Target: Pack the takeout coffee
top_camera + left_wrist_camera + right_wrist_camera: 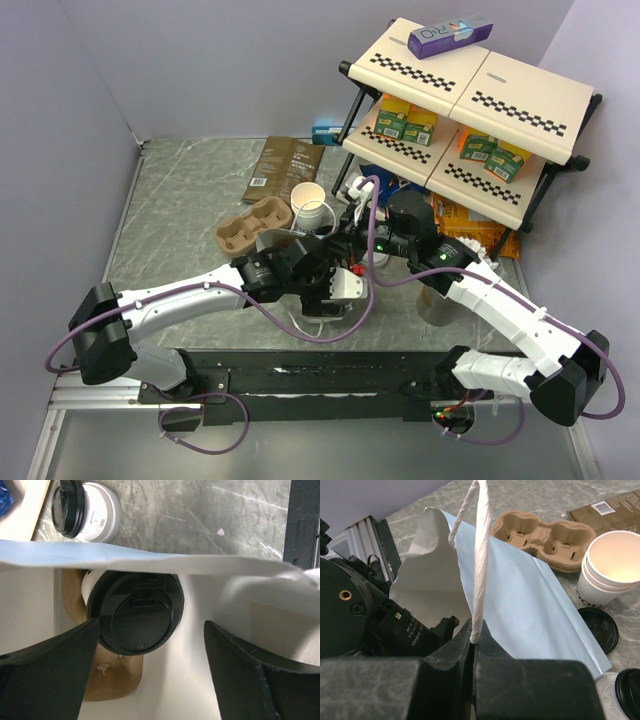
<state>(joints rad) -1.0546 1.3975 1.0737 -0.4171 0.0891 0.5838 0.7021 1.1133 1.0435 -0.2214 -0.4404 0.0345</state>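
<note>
Grey marble-look tabletop (190, 200), lilac walls behind: at left, the L gripper (152, 626) is hanging inside a white paper bag (520, 595) w/ jaws spread wide, gripping nothing. Between them a takeout coffee (135, 612), black lid facing the wrist cam, is sitting at the bag's bottom on something brown. One finger is just beside the lid's rim, contact unclear. A second lidded cup (87, 510) is standing outside the bag on the table. Further right, the R gripper (474, 641) is pinching the bag's twisted white handle (480, 555), jaws closed tight on it. Beyond the bag are lying a pulp carrier (545, 532), stacked open cups (610, 565), a loose black lid (600, 630) & a dark pouch (610, 507). Shelf rack (470, 90) is standing far right.
</note>
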